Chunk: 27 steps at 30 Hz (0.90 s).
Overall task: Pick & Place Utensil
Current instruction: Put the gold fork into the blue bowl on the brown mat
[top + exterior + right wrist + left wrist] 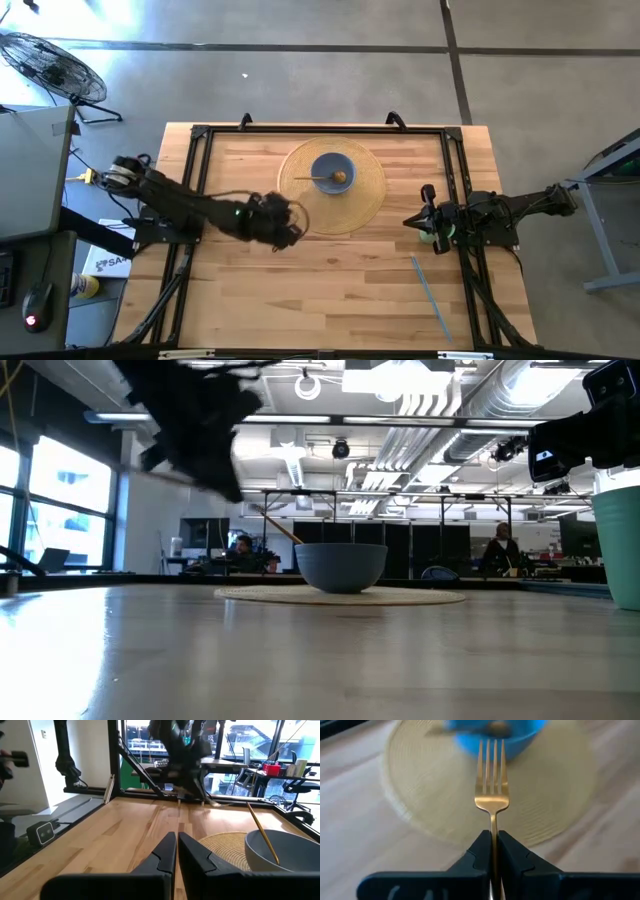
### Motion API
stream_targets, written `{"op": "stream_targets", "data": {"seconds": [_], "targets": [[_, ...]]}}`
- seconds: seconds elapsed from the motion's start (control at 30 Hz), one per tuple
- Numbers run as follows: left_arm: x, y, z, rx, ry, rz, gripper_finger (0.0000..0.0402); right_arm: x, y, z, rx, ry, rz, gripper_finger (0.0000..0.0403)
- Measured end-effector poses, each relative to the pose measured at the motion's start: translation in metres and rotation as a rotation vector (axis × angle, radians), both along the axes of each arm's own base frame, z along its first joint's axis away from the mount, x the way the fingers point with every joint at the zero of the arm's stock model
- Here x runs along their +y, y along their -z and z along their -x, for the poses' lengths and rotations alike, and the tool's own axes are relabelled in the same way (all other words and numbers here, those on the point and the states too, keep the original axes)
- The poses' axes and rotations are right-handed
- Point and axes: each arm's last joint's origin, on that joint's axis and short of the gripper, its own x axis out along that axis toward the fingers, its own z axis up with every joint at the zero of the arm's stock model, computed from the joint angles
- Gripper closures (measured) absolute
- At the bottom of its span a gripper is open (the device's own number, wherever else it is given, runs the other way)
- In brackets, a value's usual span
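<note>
The left gripper (494, 851) pinches a gold fork (491, 790) by its handle, just beside the blue bowl (332, 171); the right gripper (176, 851), fingers pressed together, waits well apart from the bowl.

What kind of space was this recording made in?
Probably a robotics lab inside an open-plan office: a framed wooden workbench stands on a concrete floor, exposed ceiling ducts run overhead, and people sit at desks behind. The left claw holds a gold fork.
</note>
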Motion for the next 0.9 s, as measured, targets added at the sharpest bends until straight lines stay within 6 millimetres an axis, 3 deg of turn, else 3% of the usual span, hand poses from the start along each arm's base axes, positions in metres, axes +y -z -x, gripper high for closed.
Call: {"op": "stream_targets", "data": {"seconds": [0.17, 0.3, 0.7, 0.9], "targets": [[0.023, -0.047, -0.031, -0.038, 0.089, 0.01, 0.0392, 0.0, 0.0, 0.0, 0.0, 0.0, 0.0, 0.0391], [0.052, -0.064, -0.053, -0.043, 0.085, 0.02, 0.0392, 0.0, 0.0, 0.0, 0.0, 0.0, 0.0, 0.0391], [0.153, -0.043, -0.117, 0.017, 0.095, 0.237, 0.0392, 0.0, 0.0, 0.0, 0.001, 0.0, 0.0, 0.0391], [0.183, -0.016, -0.126, 0.152, 0.039, 0.309, 0.0391, 0.0, 0.0, 0.0, 0.004, 0.0, 0.001, 0.0391]]}}
